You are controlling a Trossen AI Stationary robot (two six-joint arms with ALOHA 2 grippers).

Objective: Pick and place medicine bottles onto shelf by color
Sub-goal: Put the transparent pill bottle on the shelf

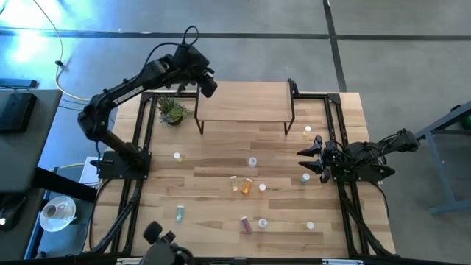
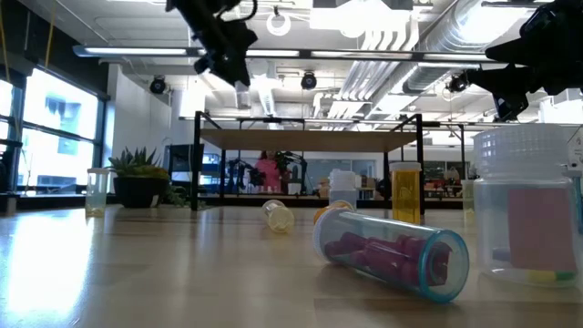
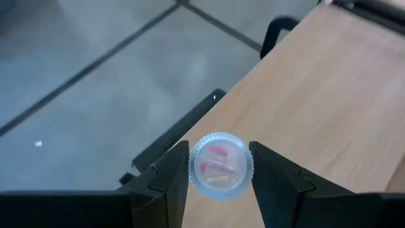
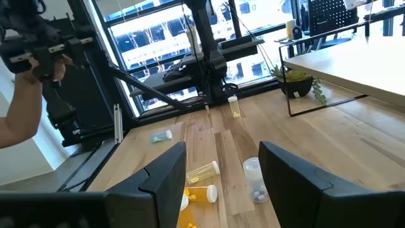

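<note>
My left gripper [image 1: 208, 85] is raised above the left end of the shelf [image 1: 243, 101], a light wood board on black legs, and is shut on a clear pill bottle [image 3: 220, 166]. It also shows high above the shelf's left end in the low view [image 2: 239, 80]. My right gripper [image 1: 307, 160] is open and empty near the table's right edge, with a green-blue bottle [image 1: 305, 177] just beside it. Several other bottles lie or stand on the table: clear [image 1: 252, 161], orange [image 1: 246, 185], purple [image 1: 245, 224], green-blue [image 1: 179, 213]. My left gripper pinches the clear bottle's round sides [image 3: 192, 170] between its two fingers [image 3: 166, 183]. The bottle's ribbed round end faces the wrist camera, with pills showing through it. The bottle is lifted clear, above the wood surface and the floor beyond.
A small potted plant [image 1: 173, 110] stands by the shelf's left legs. A yellow bottle [image 1: 307, 131] stands at the right, near the shelf's right legs. Black frame rails [image 1: 335, 125] run along the table's sides. A person's arm [image 4: 19, 126] shows beyond the table's left side.
</note>
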